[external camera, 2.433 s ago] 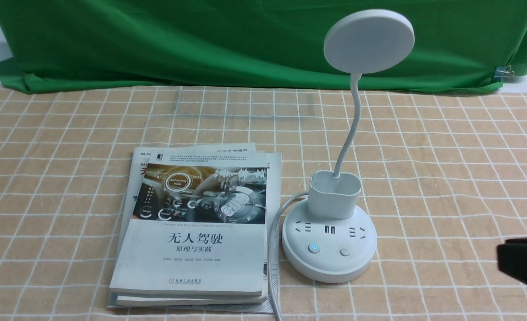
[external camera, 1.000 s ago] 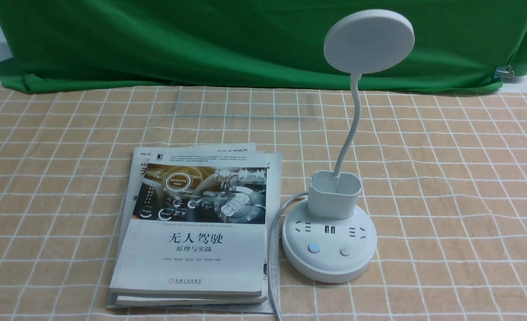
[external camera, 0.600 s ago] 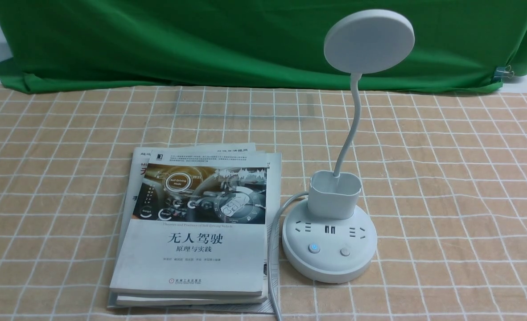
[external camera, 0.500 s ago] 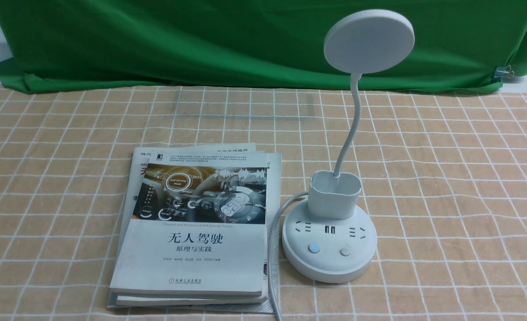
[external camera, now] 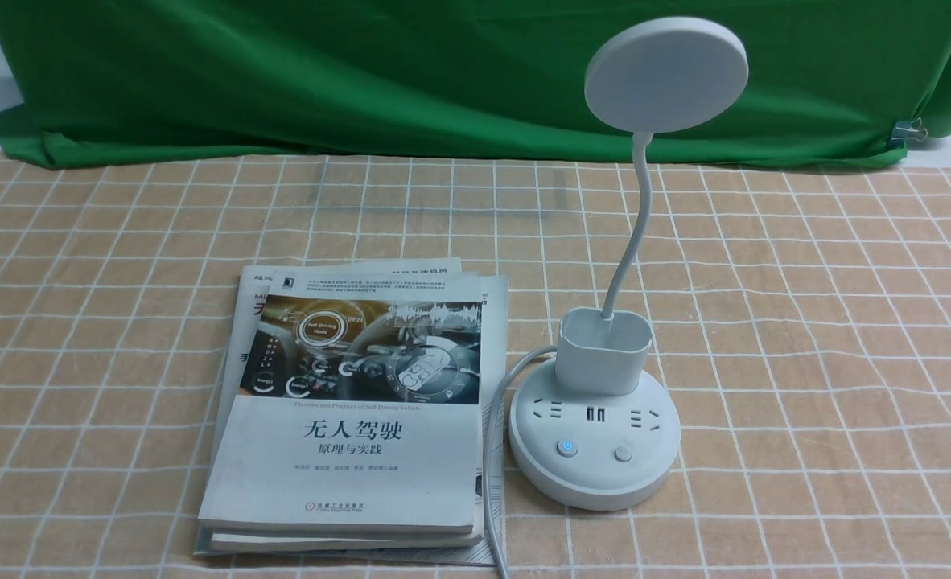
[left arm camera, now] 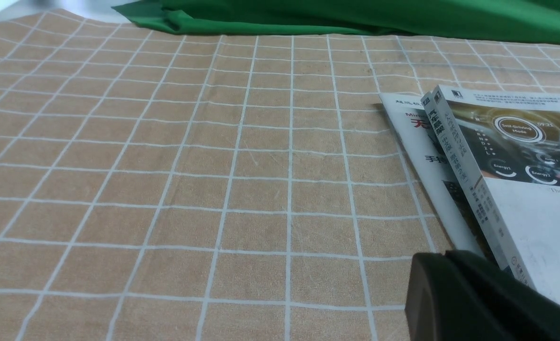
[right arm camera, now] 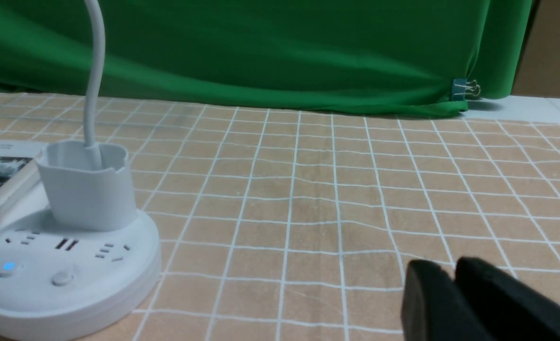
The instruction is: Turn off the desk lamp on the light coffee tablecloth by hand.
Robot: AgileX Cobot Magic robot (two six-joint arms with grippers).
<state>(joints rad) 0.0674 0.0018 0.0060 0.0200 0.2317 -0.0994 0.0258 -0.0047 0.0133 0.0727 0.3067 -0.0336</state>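
From here the desk lamp (external camera: 596, 450) stands on the light coffee tablecloth (external camera: 805, 362), just to the right of the stacked books (external camera: 339, 466). The front view gives me its whole round head (external camera: 666, 76); the right wrist view cuts that off but catches the cup-shaped holder (right arm camera: 88, 189) side-on. The left wrist view leaves the lamp out, yet shows the lettered spine (left arm camera: 474, 189) of a thick book, which the front view doesn't. As for containers, that holder sits on the lamp's base, with the foot of the bendy neck (right arm camera: 95, 71) inside. The left tool (left arm camera: 445, 255) is pressed together; the right tool (right arm camera: 450, 267), blurry, looks slightly spread, well apart from the lamp.
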